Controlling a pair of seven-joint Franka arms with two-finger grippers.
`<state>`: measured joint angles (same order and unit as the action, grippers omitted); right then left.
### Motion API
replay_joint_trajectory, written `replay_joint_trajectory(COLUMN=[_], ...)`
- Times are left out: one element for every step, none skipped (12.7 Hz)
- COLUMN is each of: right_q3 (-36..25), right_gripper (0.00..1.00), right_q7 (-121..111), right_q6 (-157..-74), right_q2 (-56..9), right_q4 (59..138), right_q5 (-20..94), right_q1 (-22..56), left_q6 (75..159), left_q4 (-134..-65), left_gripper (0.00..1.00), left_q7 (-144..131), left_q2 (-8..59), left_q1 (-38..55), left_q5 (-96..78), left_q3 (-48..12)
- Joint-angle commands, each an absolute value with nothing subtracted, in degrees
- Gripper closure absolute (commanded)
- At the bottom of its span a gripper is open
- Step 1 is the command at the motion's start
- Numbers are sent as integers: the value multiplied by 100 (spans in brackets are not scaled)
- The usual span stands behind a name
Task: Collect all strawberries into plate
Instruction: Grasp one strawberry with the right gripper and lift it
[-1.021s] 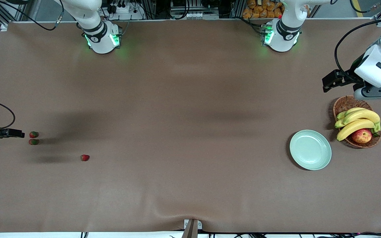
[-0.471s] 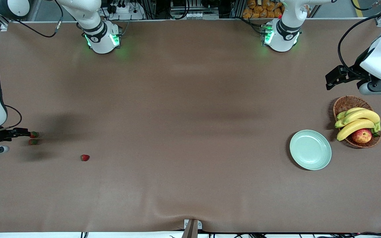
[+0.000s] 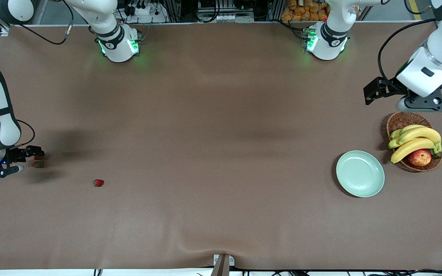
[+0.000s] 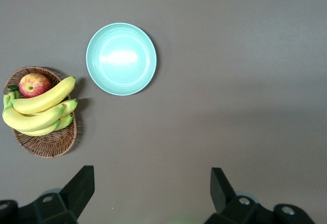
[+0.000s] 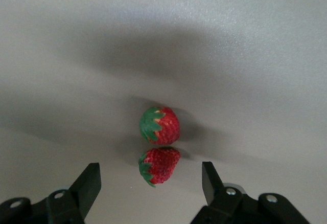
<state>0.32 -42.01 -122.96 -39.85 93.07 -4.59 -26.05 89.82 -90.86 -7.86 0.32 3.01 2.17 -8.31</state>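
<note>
The right claw [image 5: 151, 183], fingers standing wide and gripping nothing, is hovering over 2 touching berries [image 5: 159, 144], so it should be centring on 1 alone; their caps and long axes are pointing toward 1 finger, while the left claw [image 4: 151, 185] is waiting open near the plate [image 4: 121, 59].

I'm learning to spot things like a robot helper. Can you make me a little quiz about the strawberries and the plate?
1. True or false: the plate already holds a strawberry.
2. How many strawberries sit side by side between the right gripper's open fingers?
3. What is the left gripper over? A) the plate B) bare table near the basket C) the lone strawberry

Key: 1. False, the plate is empty. 2. Two; they look to be touching. 3. B.
</note>
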Motion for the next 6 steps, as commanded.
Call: replay_joint_trajectory(right_q3=[141,141,141,141,141,141], right_gripper=[24,28,35,42,50,63], right_q7=[-4657,-4667,-4667,-4667,-4667,-4667], right_q6=[-12646,-12656,-12656,-12656,-12665,-12674], right_q2=[-4060,-4061,-4061,-4061,-4069,-4078], right_q4=[9413,9474,9492,9501,9501,9501], right_q5=[-580,-580,-571,-571,-571,-571], right_q1=[-2830,-2839,-2839,-2830,-2830,-2830], left_q6=[8965,8965,8965,8982,9078,9096], left_q4=[-9026,-9026,-9026,-9026,-9035,-9035], left_gripper=[0,0,0,0,0,0], left_q7=[-817,-809,-800,-800,-800,-800], left_q2=[18,18,18,35,35,35], left_q1=[281,255,229,229,220,220], left_q5=[299,299,299,299,299,308], left_q3=[-940,-940,-932,-932,-932,-932])
